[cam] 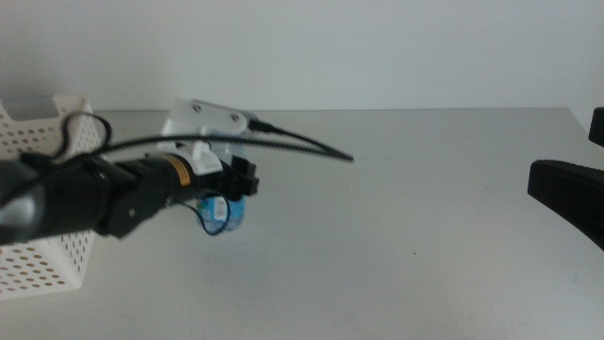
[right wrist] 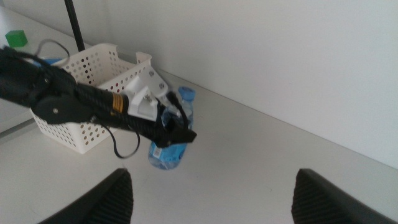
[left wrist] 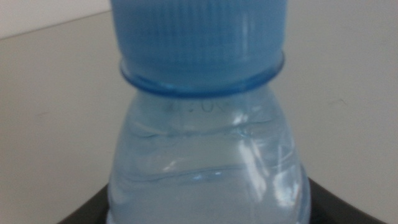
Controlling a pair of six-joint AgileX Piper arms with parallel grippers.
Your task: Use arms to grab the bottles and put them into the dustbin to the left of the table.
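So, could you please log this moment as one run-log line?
left tool: shut on clear blue-capped plastic water bottle | bottle: beside white perforated plastic basket | right tool: open, waiting at grey table's right

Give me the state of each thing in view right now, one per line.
water bottle: upright on the table, blue cap on, between the left gripper's jaws.
left gripper: closed around the bottle.
right gripper: open, holding nothing, waiting at the table's right side.
dustbin: upright at the table's left; contents not visible.
table: bottle stands on it.
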